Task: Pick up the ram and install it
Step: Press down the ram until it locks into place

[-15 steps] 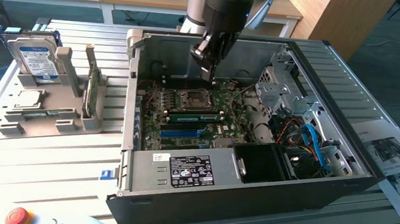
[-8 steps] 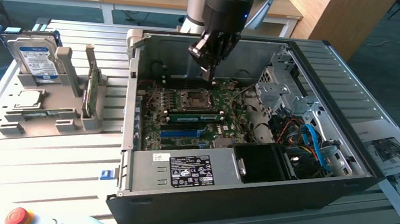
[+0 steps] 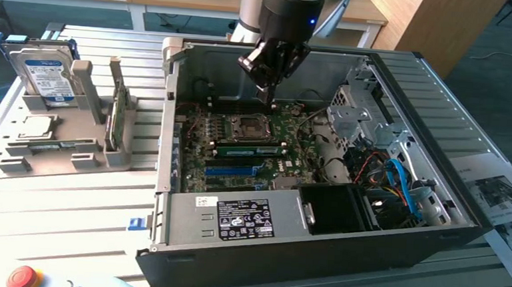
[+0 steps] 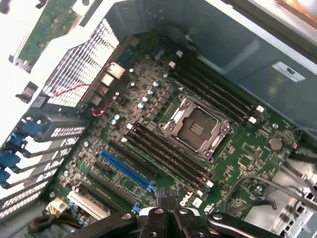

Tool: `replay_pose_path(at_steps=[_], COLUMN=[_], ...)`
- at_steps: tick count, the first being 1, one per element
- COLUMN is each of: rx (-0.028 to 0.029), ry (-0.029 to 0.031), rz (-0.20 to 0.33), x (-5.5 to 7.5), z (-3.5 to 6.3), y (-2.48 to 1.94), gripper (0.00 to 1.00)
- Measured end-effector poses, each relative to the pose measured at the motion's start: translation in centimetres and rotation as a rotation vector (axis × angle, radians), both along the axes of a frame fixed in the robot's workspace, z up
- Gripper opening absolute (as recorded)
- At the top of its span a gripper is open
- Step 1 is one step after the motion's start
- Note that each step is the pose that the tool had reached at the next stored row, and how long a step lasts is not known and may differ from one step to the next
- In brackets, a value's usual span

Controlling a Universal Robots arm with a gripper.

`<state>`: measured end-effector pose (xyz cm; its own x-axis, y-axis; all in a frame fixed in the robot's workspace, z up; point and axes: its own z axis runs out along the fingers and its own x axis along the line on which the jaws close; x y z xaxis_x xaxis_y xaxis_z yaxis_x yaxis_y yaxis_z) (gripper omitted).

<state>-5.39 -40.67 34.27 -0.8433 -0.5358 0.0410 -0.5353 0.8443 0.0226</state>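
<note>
Hand, pinched shut and empty, hangs inside the open computer case above the motherboard. Ram stands upright in the grey holder on the table, well apart. Good pickup needs jaws squarely over its top edge.

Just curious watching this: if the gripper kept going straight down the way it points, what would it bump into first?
Probably the green motherboard, near its black memory slots beside the processor socket. The gripper looks shut and empty; depth is unclear.

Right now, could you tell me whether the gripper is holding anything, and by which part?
Nothing is held: the gripper is shut and empty above the motherboard.
</note>
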Motion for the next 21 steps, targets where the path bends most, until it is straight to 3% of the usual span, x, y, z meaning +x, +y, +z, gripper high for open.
replay_pose_path(at_steps=[21], rx=[-0.0001], ry=[-0.0015], rz=[-0.295], x=[0.00], z=[-0.14], y=[0.01], gripper=[0.11])
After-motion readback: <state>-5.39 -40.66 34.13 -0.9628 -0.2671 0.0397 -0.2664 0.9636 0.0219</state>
